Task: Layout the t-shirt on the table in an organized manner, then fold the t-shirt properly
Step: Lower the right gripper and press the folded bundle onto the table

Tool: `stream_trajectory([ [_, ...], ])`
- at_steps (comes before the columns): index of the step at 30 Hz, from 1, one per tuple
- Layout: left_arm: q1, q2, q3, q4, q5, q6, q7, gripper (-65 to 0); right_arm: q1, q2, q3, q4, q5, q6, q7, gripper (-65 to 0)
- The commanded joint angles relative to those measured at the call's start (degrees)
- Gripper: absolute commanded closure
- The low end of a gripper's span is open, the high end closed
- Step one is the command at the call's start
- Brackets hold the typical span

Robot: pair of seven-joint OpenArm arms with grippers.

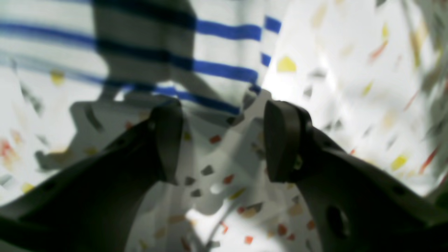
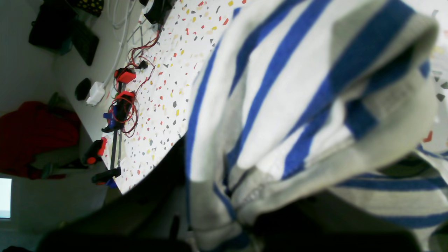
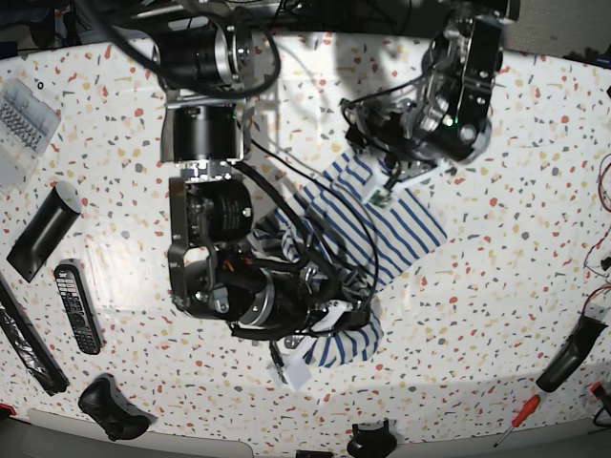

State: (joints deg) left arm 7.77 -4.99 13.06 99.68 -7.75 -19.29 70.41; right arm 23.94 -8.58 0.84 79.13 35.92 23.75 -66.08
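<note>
base view overhead, looks straight down on whole tabletop [image 3: 535,143], left wrist view close above tabletop past its pincer [image 1: 224,140], right wrist view pressed against t-shirt [image 2: 280,105], all share t-shirt

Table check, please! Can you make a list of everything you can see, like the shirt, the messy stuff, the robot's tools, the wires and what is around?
Surface: the table, white with coloured flecks.
Job's things: the t-shirt, bunched and crumpled in the middle, not laid flat, not folded.
Clutter: remote control, black bar, clear parts box, screwdriver, all apart from the shirt.
Tools: left tool open above bare table beside the shirt's edge; right tool shut on a fold of the shirt.
Cables: red wires and clamps along the table edge.
Surroundings: red cloth beyond the table.
</note>
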Motion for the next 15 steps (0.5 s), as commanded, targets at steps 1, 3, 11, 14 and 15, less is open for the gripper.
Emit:
stream_trajectory([
  [1, 0.92, 0.17, 0.07, 0.55, -0.57, 0.07, 0.96, -33.9, 1.92, -0.42, -0.13, 1.01, 1.51, 0.26, 1.09, 0.0],
  [3, 2.58, 0.20, 0.09, 0.55, 0.28, 0.09, -2.23, -33.9, 1.90, -0.42, -0.13, 1.01, 1.51, 0.26, 1.09, 0.0],
  [11, 5.66, 0.17, 0.07, 0.55, 13.77, 6.10, -8.72, -33.9, 1.90, -0.42, -0.13, 1.01, 1.51, 0.26, 1.09, 0.0],
  [14, 5.68, 0.20, 0.07, 0.55, 13.92, 6.08, -10.29, -33.9, 1.90, -0.42, -0.13, 1.01, 1.51, 0.26, 1.09, 0.0],
  [15, 5.68, 0.20, 0.07, 0.55, 13.90, 6.08, -11.89, -34.0, 1.88, -0.42, -0.24, 1.01, 1.51, 0.26, 1.09, 0.0],
])
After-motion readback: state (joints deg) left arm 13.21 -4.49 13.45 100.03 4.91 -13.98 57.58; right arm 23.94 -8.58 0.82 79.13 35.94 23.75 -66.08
